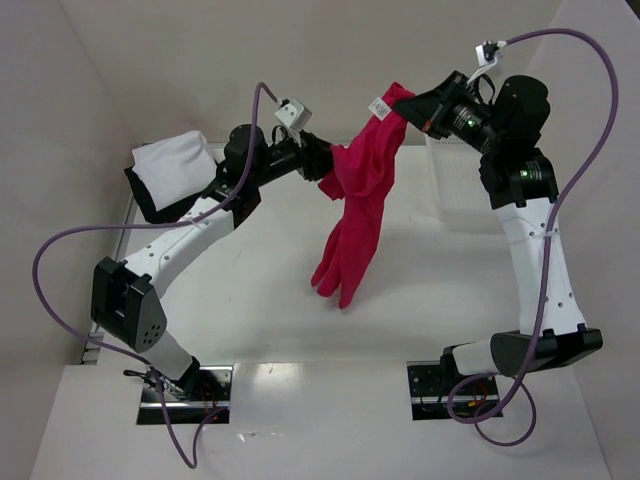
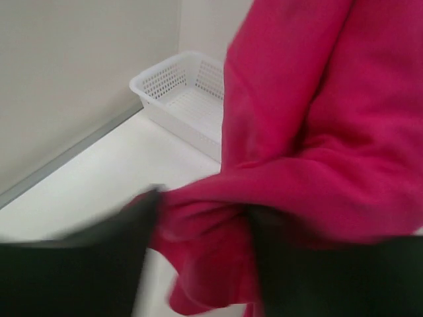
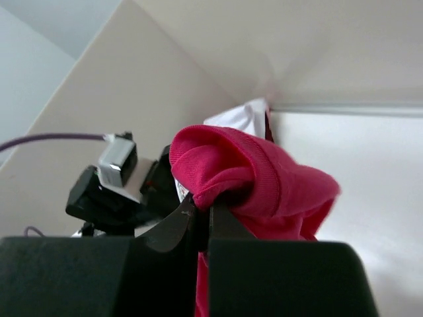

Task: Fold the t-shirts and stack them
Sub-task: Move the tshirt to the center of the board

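Three t-shirts are in view, one of each colour, along with one basket and two arms. The red t-shirt [image 1: 360, 200] is held up above the middle of the tabletop [image 1: 250, 290], well apart from the other two. The white t-shirt [image 1: 175, 158] sits on top of the black t-shirt [image 1: 143, 197] at the far left edge, partly behind the left arm's elbow. The white mesh basket [image 1: 462, 190] stands at the far right, just beside the right arm.

Walls close the left, far and right sides. The broad bare stretch of tabletop lies under the red shirt and on the near side of it, between the two arm bases.

The right gripper [image 1: 400, 112] has its jaws clenched on a rolled edge at the shirt's top, next to a small white label [image 1: 380, 105]. The right wrist view shows the cloth folded over the closed tips. The left gripper [image 1: 325, 165] is closing on a bunch of cloth on the shirt's left side, a little lower. In the blurred left wrist view, red cloth fills the space between its dark fingers [image 2: 99, 257].

The shirt's long axis runs from the far right, at the right jaws, down toward the near left. Its free end points at the tabletop, and I cannot tell whether it touches.
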Robot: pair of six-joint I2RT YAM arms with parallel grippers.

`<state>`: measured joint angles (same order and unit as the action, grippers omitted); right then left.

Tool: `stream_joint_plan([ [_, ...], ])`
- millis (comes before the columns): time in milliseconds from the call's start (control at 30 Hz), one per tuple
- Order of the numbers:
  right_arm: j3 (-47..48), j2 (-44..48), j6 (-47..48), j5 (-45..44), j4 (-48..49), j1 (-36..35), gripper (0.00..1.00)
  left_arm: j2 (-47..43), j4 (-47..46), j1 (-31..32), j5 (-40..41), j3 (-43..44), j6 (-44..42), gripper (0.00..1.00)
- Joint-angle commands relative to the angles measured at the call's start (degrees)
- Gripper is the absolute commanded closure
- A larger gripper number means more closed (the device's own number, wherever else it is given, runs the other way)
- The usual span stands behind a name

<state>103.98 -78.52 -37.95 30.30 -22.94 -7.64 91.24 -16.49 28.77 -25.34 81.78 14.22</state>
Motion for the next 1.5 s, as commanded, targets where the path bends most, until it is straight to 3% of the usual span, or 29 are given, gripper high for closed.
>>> stream_joint_plan([
  [0,-3.8,3.1,-2.7,4.8,6.9,-0.6,1.00,-0.9,-7.8,0.2,1.9,0.9,1.5,0.68],
  [67,-5.0,3.6,-3.2,4.8,7.5,-0.6,1.00,-2.7,-7.8,0.2,4.3,-1.3,2.3,1.00],
  [167,-5.0,3.1,-0.2,1.7,6.0,-0.6,1.00,-10.1,-4.3,0.2,10.7,-2.6,0.5,1.00],
  [267,-3.6,2.5,3.7,-9.5,2.8,-0.6,1.00,-18.4,7.2,0.2,19.3,-0.6,-4.6,1.00],
  [500,4.4,0.1,6.8,-12.5,0.9,-0.6,1.00,-32.3,16.9,-0.8,32.3,2.6,-9.3,1.00],
  [733,3.6,5.6,7.9,-11.8,0.4,-0.6,1.00,-41.5,27.9,-0.8,34.7,4.8,-11.2,1.00],
  [867,3.6,11.4,7.7,-9.0,-1.7,-1.1,1.00,-44.1,33.7,-0.8,31.9,6.1,-10.5,1.00],
  [1067,6.8,15.8,5.1,-4.8,-3.4,-1.7,1.00,-49.5,34.9,-0.8,35.7,9.5,-10.3,1.00],
  [1167,3.9,17.0,5.1,-3.7,-3.4,-1.7,1.00,-49.5,35.5,-0.8,40.0,10.1,-11.1,1.00],
  [1367,-19.3,20.0,3.0,1.9,-2.6,-1.7,1.00,-48.4,33.4,-0.8,45.9,5.9,-12.3,1.00],
  [1467,-26.1,21.2,4.5,0.8,-1.8,-1.7,1.00,-46.3,33.4,-0.8,47.0,3.0,-11.8,1.00],
])
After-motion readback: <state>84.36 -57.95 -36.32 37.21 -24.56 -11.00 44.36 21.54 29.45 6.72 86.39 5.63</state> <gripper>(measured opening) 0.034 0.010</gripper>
